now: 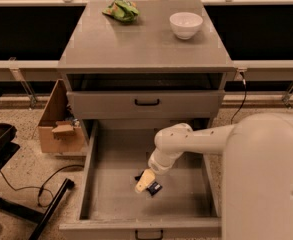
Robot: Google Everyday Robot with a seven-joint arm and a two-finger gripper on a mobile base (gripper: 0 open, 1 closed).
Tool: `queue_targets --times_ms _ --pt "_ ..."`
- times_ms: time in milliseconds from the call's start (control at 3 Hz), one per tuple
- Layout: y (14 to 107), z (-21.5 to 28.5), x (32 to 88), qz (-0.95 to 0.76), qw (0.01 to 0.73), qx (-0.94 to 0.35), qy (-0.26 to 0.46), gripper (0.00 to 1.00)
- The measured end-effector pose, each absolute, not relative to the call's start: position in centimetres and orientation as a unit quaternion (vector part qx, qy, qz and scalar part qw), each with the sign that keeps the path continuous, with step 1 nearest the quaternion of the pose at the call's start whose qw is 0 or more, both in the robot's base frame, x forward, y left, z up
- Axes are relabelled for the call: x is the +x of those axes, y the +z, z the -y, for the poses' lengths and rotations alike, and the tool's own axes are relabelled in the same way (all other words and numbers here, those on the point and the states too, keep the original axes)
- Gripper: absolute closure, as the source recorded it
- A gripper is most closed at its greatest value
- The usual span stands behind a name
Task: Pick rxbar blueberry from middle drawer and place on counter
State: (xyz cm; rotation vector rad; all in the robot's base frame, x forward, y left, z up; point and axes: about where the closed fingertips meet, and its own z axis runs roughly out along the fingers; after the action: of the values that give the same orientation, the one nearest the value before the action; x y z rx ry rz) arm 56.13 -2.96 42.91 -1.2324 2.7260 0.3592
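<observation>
The robot's pale arm [201,140] fills the 4 o'clock part of the view and reaches in toward the centre; the counter [146,51], a broad grey slab, lies toward 12 o'clock; under it, toward 6 o'clock, the middle drawer [111,194] stands pulled well out, its flat floor mostly bare; between the two sits a shorter closed drawer face [111,105] with a black handle. A cardboard box [56,131] rests on the floor at 9 o'clock of the drawer. On the counter a white bowl [186,25] sits at 1 o'clock and a green snack bag [121,10] at 11 o'clock, well apart from each other.

The tool [145,182] hangs low inside the middle drawer, near its centre; the rxbar blueberry [155,188] lies on the drawer floor, touching or just beside the tool at its 4 o'clock; whether the tool is apart, together or clamped on the bar I cannot tell.

The step in hand looks like lowering the tool to the bar; the bar is not yet lifted. Next, I judge, comes a firm hold on the flat wrapper, a lift clear of the drawer walls, then a carry toward 12 o'clock onto bare counter between bowl and bag.
</observation>
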Motion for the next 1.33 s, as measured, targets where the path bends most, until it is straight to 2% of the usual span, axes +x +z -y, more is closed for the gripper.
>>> queue_targets --times_ms 333,1333 --pt "37.9 4.3 58.3 -0.908 0.047 -0.4 0.116 0.0" --pt "37.0 2.9 56.9 -0.9 0.053 -0.414 0.125 0.0"
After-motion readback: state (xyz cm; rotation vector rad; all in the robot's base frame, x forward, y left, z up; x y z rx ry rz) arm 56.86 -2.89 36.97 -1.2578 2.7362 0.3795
